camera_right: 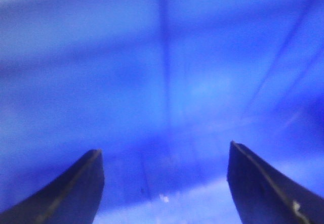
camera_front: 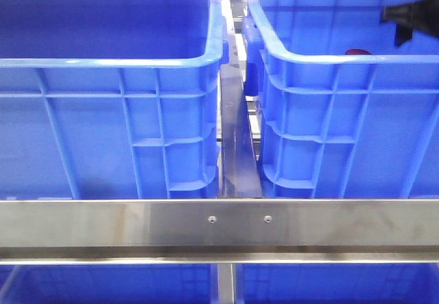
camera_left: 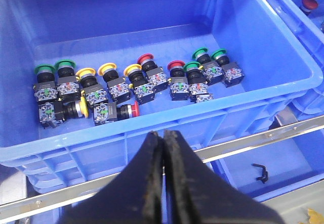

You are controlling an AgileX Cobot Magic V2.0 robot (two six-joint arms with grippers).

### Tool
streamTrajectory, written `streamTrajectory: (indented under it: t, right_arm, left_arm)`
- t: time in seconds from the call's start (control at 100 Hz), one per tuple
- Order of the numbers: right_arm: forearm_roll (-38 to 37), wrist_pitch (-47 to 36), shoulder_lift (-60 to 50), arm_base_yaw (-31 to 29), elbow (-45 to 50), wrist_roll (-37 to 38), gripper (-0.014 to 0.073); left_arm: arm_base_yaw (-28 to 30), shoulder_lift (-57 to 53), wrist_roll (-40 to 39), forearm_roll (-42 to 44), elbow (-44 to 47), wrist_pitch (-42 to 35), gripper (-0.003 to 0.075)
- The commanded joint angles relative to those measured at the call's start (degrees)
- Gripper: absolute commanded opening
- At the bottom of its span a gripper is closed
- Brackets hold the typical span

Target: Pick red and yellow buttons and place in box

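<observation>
Several push buttons lie in a row on the floor of the left blue crate. Yellow buttons sit left of middle, red buttons near the middle, and one red button lies on its side in front. My left gripper is shut and empty, outside the crate's near wall. One more red button lies in the neighbouring box, where its top shows as a red cap. My right gripper is open and empty over a blurred blue surface.
Green buttons stand at both ends of the row. A steel rail runs along the front of both crates. More blue crates sit below it, one holding a small black hex key. A black part of my right arm hangs over the box.
</observation>
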Motion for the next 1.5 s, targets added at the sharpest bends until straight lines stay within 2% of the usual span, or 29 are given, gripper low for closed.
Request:
streamTrajectory:
  t: [0.0,0.36,0.7,1.07,1.17,1.36,1.49]
  right_arm:
    - [-0.8,0.0,-5.5,-0.4,-1.2,-0.2,0.0542]
    - [-0.8,4.6,-21.9,-0.4,5.5,-0.2,0.0542]
    - [-0.9,14.3,-42.5,-0.4,21.7,-0.2,0.0540]
    - [-0.9,14.4,-62.8,-0.4,37.6,-0.2,0.0528]
    - [-0.9,14.1,-67.0,-0.4,40.3,-0.2,0.0435]
    - [-0.9,14.4,-72.7,-0.4,43.1,-0.2,0.0107]
    - [-0.9,14.4,-73.9,-0.4,43.6,-0.2,-0.0075]
  left_arm:
    - [-0.4,0.6,-0.1,2.1,-1.3,-3.7,-0.0019]
    - [-0.4,0.6,-0.1,2.1,-1.3,-3.7,-0.0019]
    - [-0.4,0.6,-0.1,2.1,-1.3,-3.7,-0.0019]
    - [-0.4,0.6,-0.1,2.1,-1.3,-3.7,-0.0019]
    - [-0.4,0.6,-0.1,2.1,-1.3,-3.7,-0.0019]
    - [-0.4,0.6,-0.1,2.1,-1.3,-3.7,-0.0019]
    - [-0.4,0.6,-0.1,2.1,-1.3,-3.7,-0.0019]
